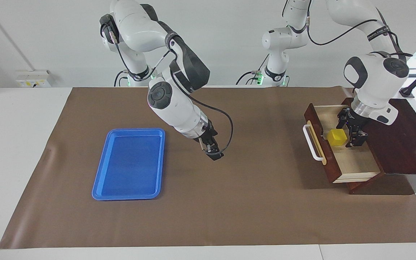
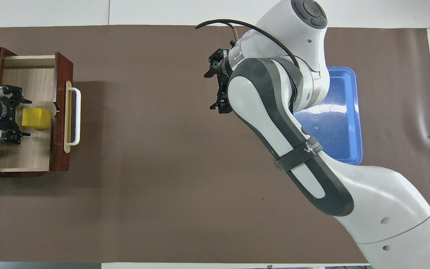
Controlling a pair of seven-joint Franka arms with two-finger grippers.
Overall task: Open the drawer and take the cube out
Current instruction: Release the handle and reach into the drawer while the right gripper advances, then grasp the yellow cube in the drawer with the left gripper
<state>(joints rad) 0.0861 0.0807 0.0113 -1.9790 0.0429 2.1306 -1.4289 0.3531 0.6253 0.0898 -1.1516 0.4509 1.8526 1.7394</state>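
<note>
The dark wooden drawer (image 1: 352,162) stands pulled out of its cabinet (image 1: 406,141), its white handle (image 1: 311,144) toward the table's middle. The yellow cube (image 1: 337,137) sits on the pale drawer floor, just inside the drawer front. My left gripper (image 1: 350,130) is down in the drawer beside the cube, on its cabinet side, fingers open and holding nothing. In the overhead view the left gripper (image 2: 25,117) has its open fingers at either side of the cube's (image 2: 37,118) near end in the drawer (image 2: 28,74). My right gripper (image 1: 211,150) hangs open and empty over the bare mat; it also shows in the overhead view (image 2: 212,90).
A blue plastic tray (image 1: 130,164) lies on the brown mat toward the right arm's end of the table, partly covered by the right arm in the overhead view (image 2: 343,112). The cabinet stands at the left arm's end.
</note>
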